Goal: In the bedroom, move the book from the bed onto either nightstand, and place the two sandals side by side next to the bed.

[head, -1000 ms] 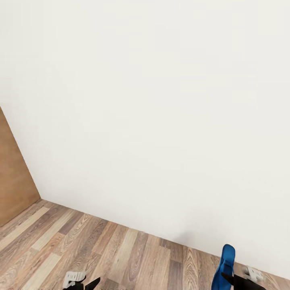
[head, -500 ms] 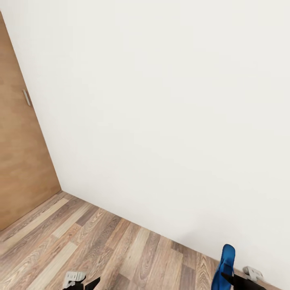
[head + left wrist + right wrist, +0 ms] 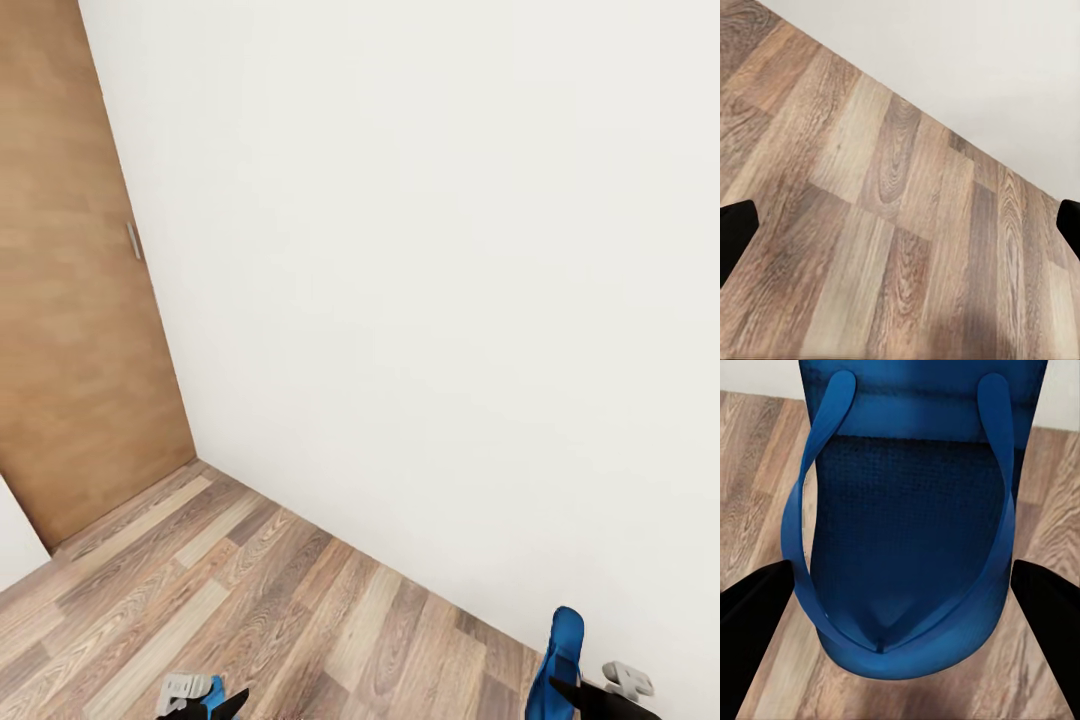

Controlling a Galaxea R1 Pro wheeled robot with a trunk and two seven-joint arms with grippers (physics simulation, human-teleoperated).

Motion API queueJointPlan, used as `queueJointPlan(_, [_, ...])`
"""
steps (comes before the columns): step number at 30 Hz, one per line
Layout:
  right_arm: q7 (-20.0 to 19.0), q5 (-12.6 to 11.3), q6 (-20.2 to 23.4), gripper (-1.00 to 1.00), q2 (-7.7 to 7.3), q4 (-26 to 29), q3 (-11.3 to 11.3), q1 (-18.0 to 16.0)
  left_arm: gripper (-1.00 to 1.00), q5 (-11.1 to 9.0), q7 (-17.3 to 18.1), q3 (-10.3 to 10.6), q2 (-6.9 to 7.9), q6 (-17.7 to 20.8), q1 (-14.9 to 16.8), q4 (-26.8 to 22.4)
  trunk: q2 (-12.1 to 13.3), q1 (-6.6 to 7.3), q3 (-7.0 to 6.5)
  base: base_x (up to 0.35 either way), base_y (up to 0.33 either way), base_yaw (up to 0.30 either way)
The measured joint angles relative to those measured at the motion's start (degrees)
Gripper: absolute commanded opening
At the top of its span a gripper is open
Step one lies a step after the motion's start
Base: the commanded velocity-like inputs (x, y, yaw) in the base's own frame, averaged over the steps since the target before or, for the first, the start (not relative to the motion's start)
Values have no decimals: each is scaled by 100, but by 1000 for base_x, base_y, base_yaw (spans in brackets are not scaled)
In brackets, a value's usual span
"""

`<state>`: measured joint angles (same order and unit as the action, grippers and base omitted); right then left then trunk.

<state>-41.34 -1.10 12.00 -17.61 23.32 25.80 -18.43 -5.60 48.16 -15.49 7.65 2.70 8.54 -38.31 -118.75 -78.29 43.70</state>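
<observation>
Right gripper carrying a blue sandal along a white wall.

The right gripper (image 3: 900,607) is clamping the bright blue flat thin-soled sandal (image 3: 904,532) between its two black fingers (image 3: 754,619), one on each edge of the sole, and in the head view the sandal (image 3: 558,660) is standing upright off the light wood-plank floor (image 3: 250,600). The left gripper (image 3: 900,232) is hanging over bare planks with its black fingertips spread wide and nothing between them; a bit of blue is showing beside it in the head view, too small to identify. Outward, the plain white wall (image 3: 420,300) is meeting the floor along a slanting edge, and a brown wooden door (image 3: 70,300) is closing the corner on the left.
</observation>
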Motion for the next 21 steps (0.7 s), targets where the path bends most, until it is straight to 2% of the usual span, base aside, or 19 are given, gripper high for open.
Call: queueJointPlan(21, [0,5,-4,-100,0,0,0,0,100,0,0,0,0,0,2,0,0,0,0,0,0,253])
